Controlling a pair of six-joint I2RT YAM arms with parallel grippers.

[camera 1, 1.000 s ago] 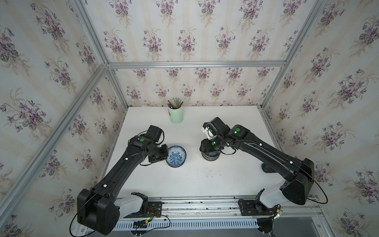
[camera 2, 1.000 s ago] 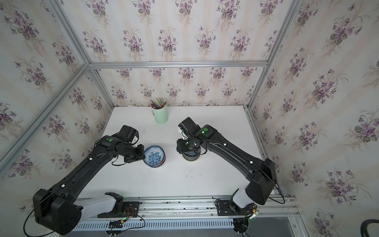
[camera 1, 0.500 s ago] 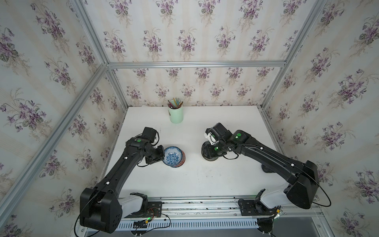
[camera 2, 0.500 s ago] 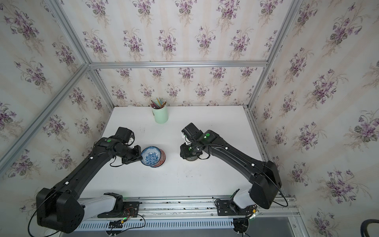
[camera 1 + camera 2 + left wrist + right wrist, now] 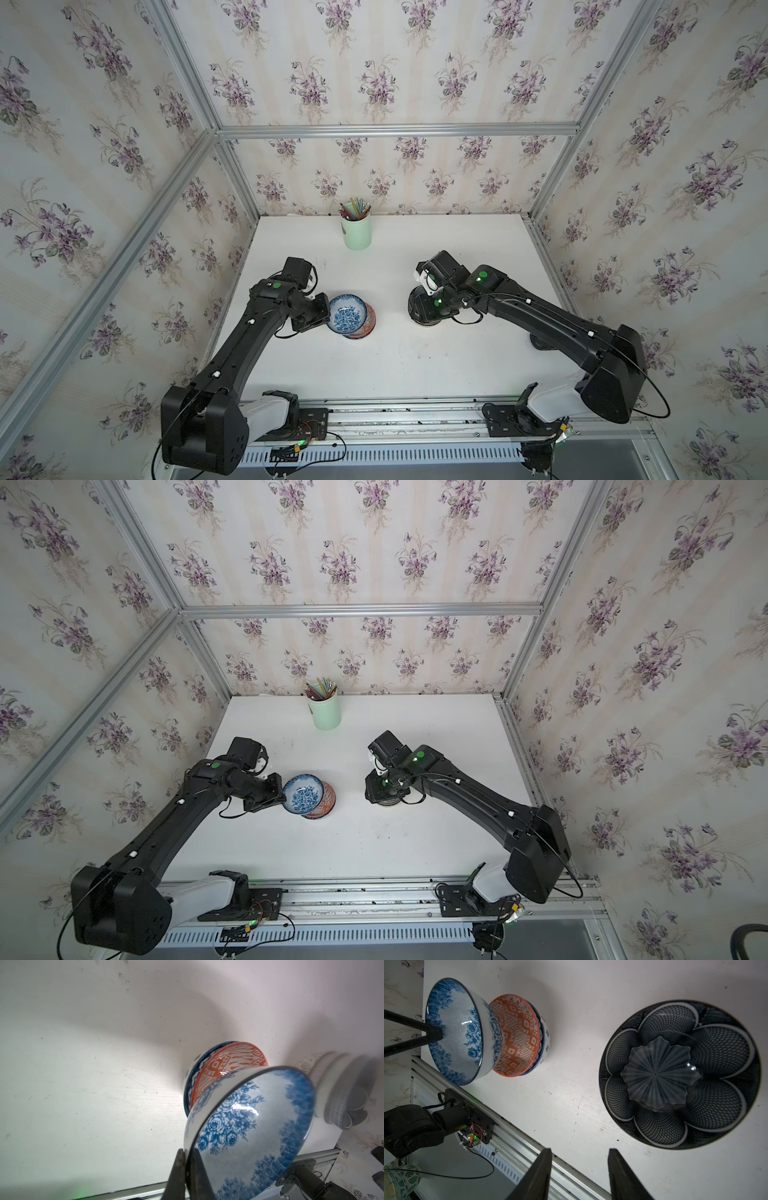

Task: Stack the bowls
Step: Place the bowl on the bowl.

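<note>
The left jaws are pinched tight on the rim of a blue-and-white floral bowl [image 5: 346, 314], holding it tilted at about 9 o'clock from the middle of the counter [image 5: 415, 365]. Its base is in the mouth of an orange bowl [image 5: 230, 1061], which sits nested in a dark blue bowl [image 5: 194, 1078]. Whether the top two touch cannot be told. The right jaws stand partly open and empty above a dark petal bowl [image 5: 679, 1074] at about 3 o'clock. A green cup [image 5: 356, 237] stands at 12 o'clock by the far edge.
</note>
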